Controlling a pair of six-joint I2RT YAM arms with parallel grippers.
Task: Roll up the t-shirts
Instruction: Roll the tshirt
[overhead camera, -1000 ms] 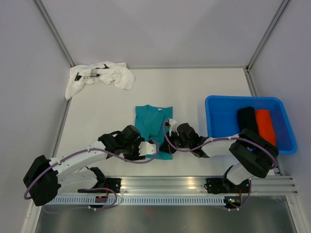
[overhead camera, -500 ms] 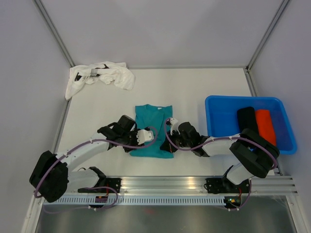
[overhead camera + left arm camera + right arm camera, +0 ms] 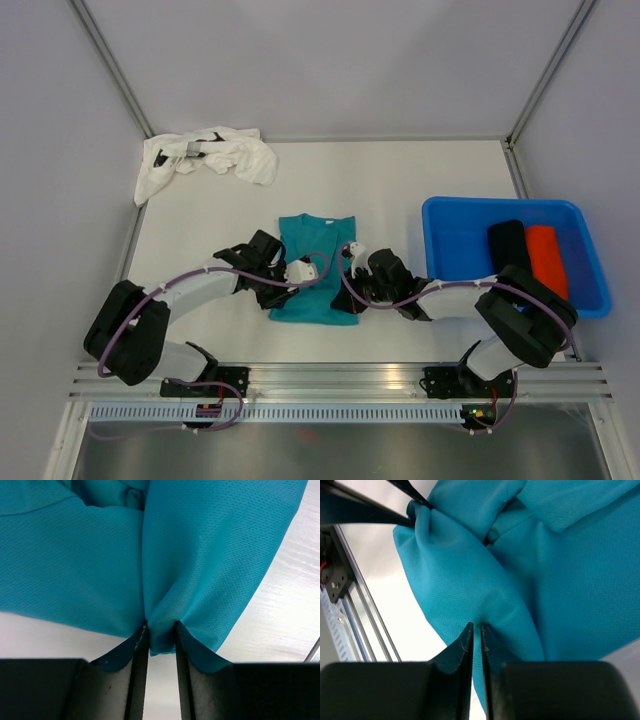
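The teal t-shirt [image 3: 314, 250] lies roughly flat near the middle of the counter's [image 3: 400, 190] near edge, collar end towards the far edge, hem towards the arms. It is a fine mesh knit with a slight sheen, folded lengthwise into a narrow oblong with soft rounded creases. Both claws sit at its near end, one at each lower corner. The left claw [image 3: 160, 630] pinches a raised fold of the cloth at the near left corner; its dark, flat fingers stand a narrow gap apart, and the fabric bunches into a peak between them. The right claw [image 3: 476, 627] nips the near right corner, its fingers almost pressed together on a thin edge of cloth that drapes away on both sides. The white t-shirt [image 3: 210, 155] is a crumpled heap at the far left corner of the counter, well apart from both claws. By the right edge stands a blue plastic tub [image 3: 450, 215], rectangular and shallow, holding the black t-shirt [image 3: 508, 240] and the orange-red t-shirt [image 3: 545, 255] as two tight rolls side by side.
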